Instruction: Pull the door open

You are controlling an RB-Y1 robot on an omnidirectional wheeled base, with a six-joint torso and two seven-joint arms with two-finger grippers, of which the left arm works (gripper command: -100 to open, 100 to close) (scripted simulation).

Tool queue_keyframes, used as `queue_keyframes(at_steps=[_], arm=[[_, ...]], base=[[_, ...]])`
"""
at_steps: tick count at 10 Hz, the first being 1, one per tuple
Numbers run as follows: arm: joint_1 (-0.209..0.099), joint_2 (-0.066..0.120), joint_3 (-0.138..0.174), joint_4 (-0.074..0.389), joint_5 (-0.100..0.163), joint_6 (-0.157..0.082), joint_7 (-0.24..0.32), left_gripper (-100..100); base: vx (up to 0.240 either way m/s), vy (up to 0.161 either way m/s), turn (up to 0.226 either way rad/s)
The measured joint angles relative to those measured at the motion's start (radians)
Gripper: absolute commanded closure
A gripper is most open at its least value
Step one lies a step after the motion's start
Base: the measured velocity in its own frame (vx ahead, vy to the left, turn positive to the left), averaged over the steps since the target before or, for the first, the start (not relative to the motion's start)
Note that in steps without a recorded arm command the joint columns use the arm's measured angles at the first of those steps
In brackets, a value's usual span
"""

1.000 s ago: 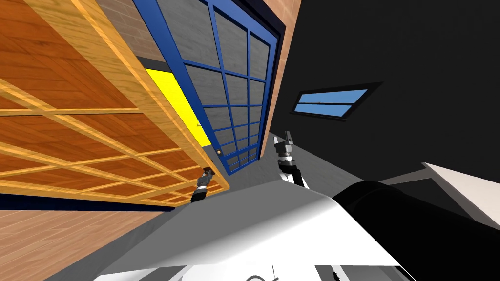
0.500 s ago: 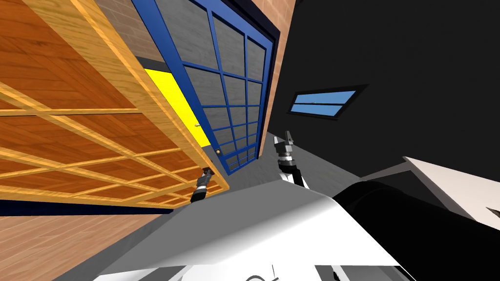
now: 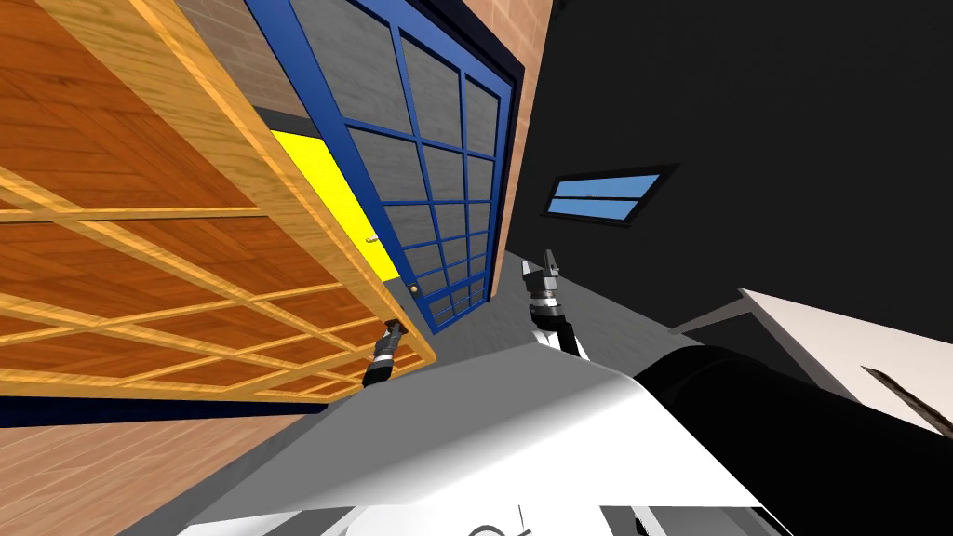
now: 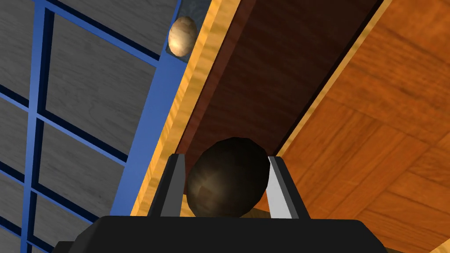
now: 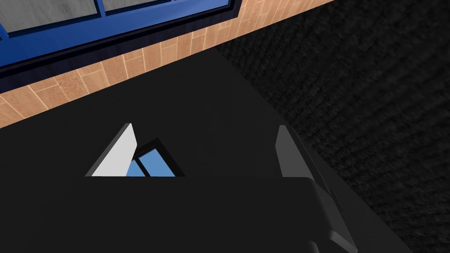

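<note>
- The left gripper [image 4: 225, 157] has its fingers [image 4: 175, 186] clamped on the dark round knob [image 4: 228, 180], one blade pressing each side.
- That knob sits at the free edge of the wooden door [image 4: 373, 131], which has orange panels under a yellow lattice. The door stands swung out of its opening and stretches away to the left.
- Just past that edge is the blue door [image 3: 447, 167] with grey panels and a tan knob [image 4: 182, 36] of its own, untouched. A yellow strip [image 3: 335, 200] shows through the gap between the two doors.
- The right gripper [image 3: 541, 263] hangs to the right of the blue door, well apart from both knobs. Its fingers [image 5: 116, 156] are spread apart and hold nothing.
- Over the last second the blue door, the window [image 3: 603, 197] on the dark wall and a pale slab [image 3: 856, 340] at the far right have all slid leftward across the head view. The left gripper and the wooden door's edge keep their place in it, so my own body is turning and the sliding things are not themselves moving, while the wooden door is.
- The wooden door appears to be coming round with me, the grip has not slipped, and the pull looks well along.
- The next move probably calls for a firm clamp along the same arc. The risk is the round knob rolling out from between the thin blades.
</note>
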Motion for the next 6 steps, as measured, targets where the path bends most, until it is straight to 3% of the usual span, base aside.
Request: queue_keyframes(at_steps=[6], arm=[[0.004,0.004,-0.016,-0.008,0.051,0.003,0.149,100]], base=[[-0.04,0.019,-0.065]])
